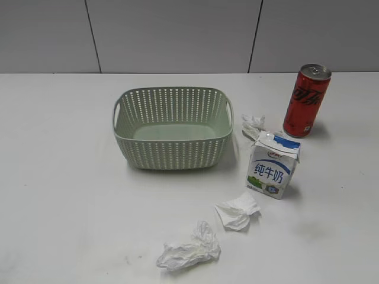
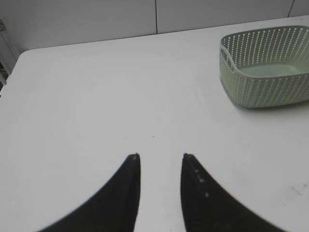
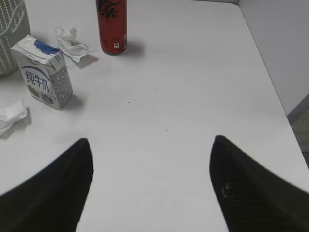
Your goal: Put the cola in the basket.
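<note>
**Cola stands upright on the table, outside the basket; both grippers hold nothing**

From where I stand, the cola [image 1: 307,100] is upright on the white table [image 1: 65,195], off to the right of the basket [image 1: 172,128] and apart from it. Its red side carries script in black and white running down the can; I cannot read the characters surely. The silver top with its pull tab shows only in the exterior view; the right wrist view cuts the can [image 3: 112,25] off at the top and shows a small white label patch near its foot.

Nearer the front stands a milk carton [image 1: 273,165], white and blue, printed with "纯牛奶" in blue and a green strip along the bottom. The right wrist view shows the carton's [image 3: 43,72] side panel of fine print, too small to read.

A crumpled tissue [image 1: 254,125] lies between can and basket. Two more lie nearer the front: one [image 1: 237,210] just below the carton, another [image 1: 189,251] further forward.

The basket is pale green with perforated walls and holds nothing. The left wrist view shows it [image 2: 265,66] at upper right, well away from the left gripper [image 2: 161,155], whose fingers sit fairly close with a narrow gap between them. The right gripper [image 3: 152,140] has its fingers spread wide over bare table, the can well ahead to its left.
</note>
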Controlling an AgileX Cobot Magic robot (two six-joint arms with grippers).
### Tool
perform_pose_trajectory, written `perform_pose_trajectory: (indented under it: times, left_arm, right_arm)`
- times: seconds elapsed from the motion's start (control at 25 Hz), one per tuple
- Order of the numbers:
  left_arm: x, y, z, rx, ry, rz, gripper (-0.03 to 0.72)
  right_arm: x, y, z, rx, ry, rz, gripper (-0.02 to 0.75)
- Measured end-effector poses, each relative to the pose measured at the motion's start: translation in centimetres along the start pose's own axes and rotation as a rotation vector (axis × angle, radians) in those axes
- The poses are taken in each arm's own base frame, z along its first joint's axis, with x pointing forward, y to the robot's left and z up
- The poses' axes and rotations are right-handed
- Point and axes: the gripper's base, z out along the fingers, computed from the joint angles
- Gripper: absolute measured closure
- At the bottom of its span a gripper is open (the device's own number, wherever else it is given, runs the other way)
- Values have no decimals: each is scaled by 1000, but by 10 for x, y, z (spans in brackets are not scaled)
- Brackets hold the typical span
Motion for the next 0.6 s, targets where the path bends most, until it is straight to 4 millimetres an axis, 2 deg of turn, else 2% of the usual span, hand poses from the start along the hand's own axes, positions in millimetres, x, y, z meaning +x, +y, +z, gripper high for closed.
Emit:
perform_pose_trajectory:
  times: [0.48,0.6]
  left_arm:
    - [0,0,0,0,0,0,457]
    - [0,0,0,0,0,0,457]
  right_arm:
    - [0,0,0,0,0,0,168]
    - [-2,0,5,-2,37,20,137]
